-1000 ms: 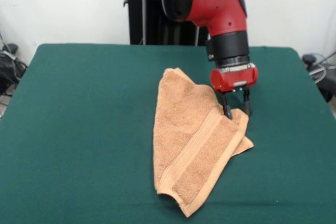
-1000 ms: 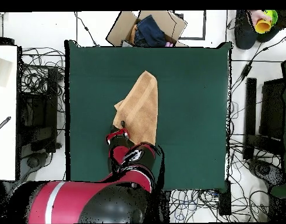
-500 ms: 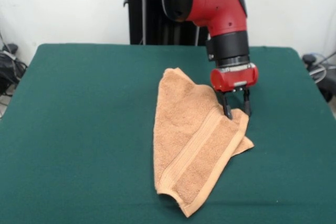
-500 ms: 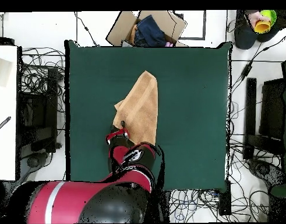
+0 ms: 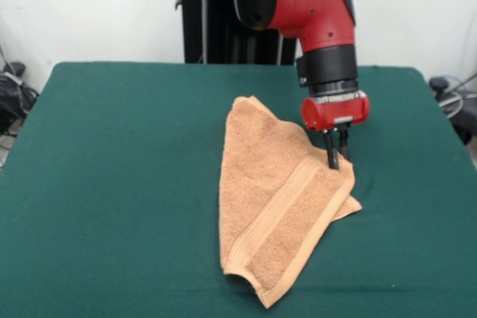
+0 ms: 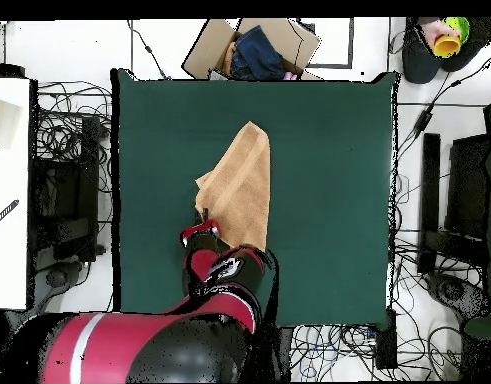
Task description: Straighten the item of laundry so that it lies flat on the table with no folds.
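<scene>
The item of laundry [image 5: 276, 199], a light orange-tan towel, lies folded over into a long, roughly triangular shape near the middle of the dark green table [image 5: 112, 147]. A woven band runs along its upper layer. My gripper [image 5: 337, 160] points down at a slant at the towel's right corner, fingers drawn together and pinching the cloth edge there. In the overhead view the towel [image 6: 244, 185] stretches diagonally on the table [image 6: 329, 150], and the gripper [image 6: 202, 215] sits at its lower-left corner, in view beyond the red arm.
A cardboard box [image 6: 254, 45] holding dark cloth sits just off the table's top edge in the overhead view. Cables and equipment line both sides, and a white surface [image 6: 9, 190] stands to the left.
The gripper's fingers, spread apart over the towel's corner before, have closed together on it. The arm shifted slightly; the towel has barely moved.
</scene>
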